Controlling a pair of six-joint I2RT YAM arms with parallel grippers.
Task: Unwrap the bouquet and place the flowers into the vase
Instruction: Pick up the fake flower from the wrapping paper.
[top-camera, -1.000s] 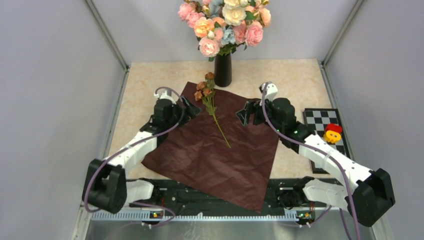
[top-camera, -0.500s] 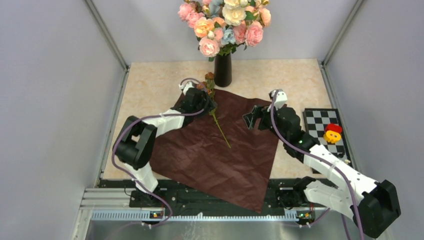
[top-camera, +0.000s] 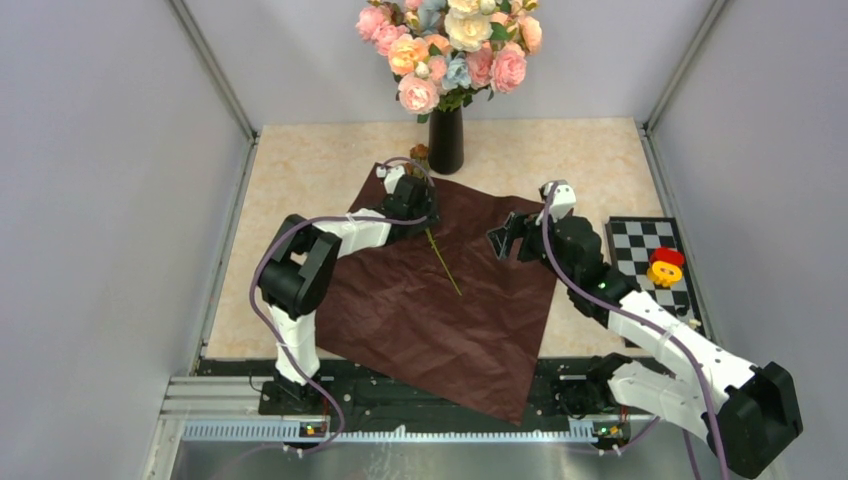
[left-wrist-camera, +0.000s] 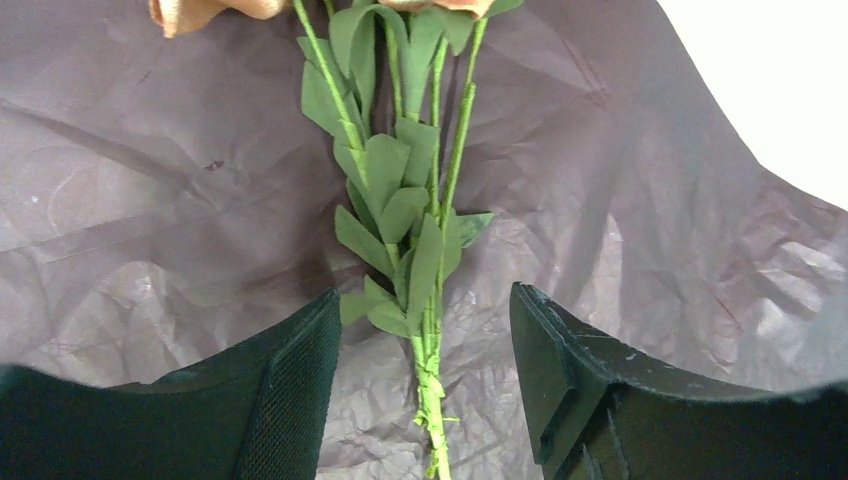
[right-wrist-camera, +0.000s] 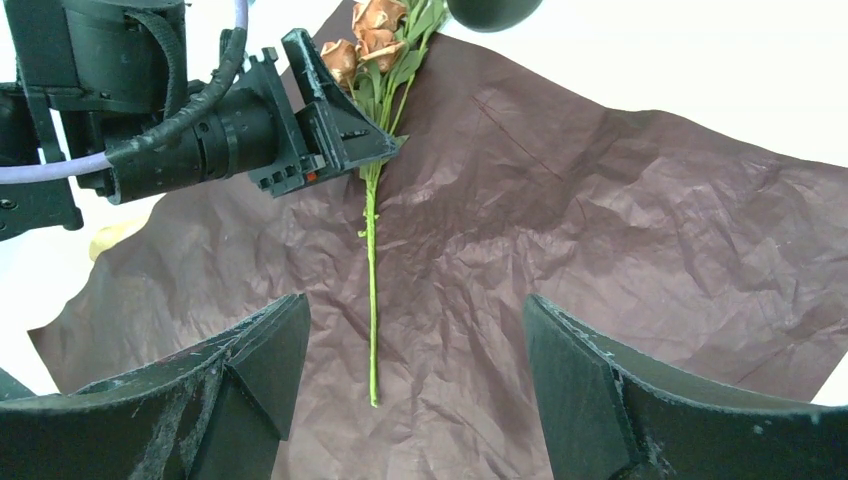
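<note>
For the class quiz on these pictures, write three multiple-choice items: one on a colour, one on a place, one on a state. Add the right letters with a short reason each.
1. The vase is: A black, B white, C green.
2. The flowers are: A in the vase, B lying on the maroon paper, C held in the air.
3. The left gripper has its jaws: A shut on the stems, B apart, one on either side of the stems, C out of view.

Answers: 1 A, the top view shows a black bottle shape. 2 B, the stems rest flat on the spread paper. 3 B, the left wrist view shows gaps between the jaws and the stems.
</note>
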